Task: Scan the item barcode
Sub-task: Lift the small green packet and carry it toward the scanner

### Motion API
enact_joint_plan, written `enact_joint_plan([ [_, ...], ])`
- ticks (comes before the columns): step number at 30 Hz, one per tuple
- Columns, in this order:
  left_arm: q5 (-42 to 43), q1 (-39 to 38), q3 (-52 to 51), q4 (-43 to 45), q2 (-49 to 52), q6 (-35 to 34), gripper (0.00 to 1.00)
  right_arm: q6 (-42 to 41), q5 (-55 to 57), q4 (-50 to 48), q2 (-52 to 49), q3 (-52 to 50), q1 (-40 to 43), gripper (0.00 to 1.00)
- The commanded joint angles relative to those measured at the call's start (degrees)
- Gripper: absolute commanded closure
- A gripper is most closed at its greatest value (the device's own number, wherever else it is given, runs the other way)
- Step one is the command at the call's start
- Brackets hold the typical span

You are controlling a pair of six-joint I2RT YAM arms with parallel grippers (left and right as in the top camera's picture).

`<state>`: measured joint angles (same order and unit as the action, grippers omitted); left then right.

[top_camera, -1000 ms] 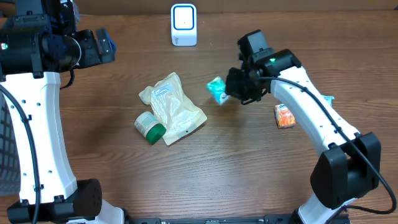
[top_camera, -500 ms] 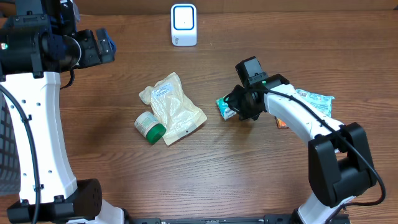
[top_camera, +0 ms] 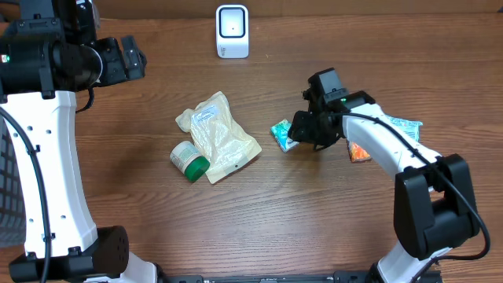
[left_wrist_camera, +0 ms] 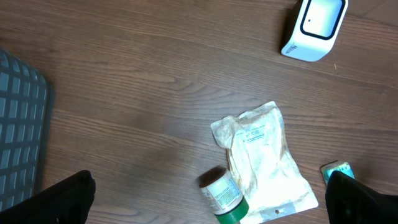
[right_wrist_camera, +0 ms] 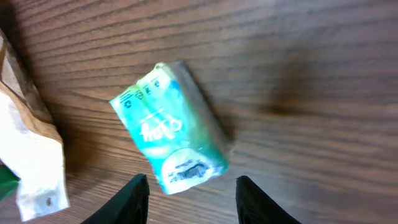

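The small teal plastic packet (right_wrist_camera: 171, 127) lies flat on the brown wooden worktop (top_camera: 259, 220), right of its middle. The right gripper (right_wrist_camera: 193, 202) hovers over its near end (jaws partly apart, holding nothing).

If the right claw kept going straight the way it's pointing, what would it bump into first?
Most likely the small teal packet, lying on the table right ahead of the open right gripper. Depth is hard to judge here.
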<state>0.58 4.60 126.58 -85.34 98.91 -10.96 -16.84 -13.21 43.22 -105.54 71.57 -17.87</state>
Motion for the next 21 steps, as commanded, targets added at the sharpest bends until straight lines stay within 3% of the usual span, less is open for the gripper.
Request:
enact_joint_plan([
  [1,-0.6,-0.1,0.5,0.1,0.2,-0.7,0.00,7.4,-1.4,-0.5,0.0,0.2,1.3,0.59],
  [14,-0.6,-0.1,0.5,0.1,0.2,-0.6,0.00,7.9,-4.9,-3.1,-8.1,0.2,1.5,0.63],
  [17,-0.6,-0.1,0.5,0.1,0.2,-0.6,0.01,6.5,-5.0,-2.8,-9.4,0.2,1.5,0.72],
  [21,-0.6,-0.1,0.5,0.1,0.2,-0.6,0.00,6.4,-7.7,-1.9,-9.1,0.2,1.5,0.94],
])
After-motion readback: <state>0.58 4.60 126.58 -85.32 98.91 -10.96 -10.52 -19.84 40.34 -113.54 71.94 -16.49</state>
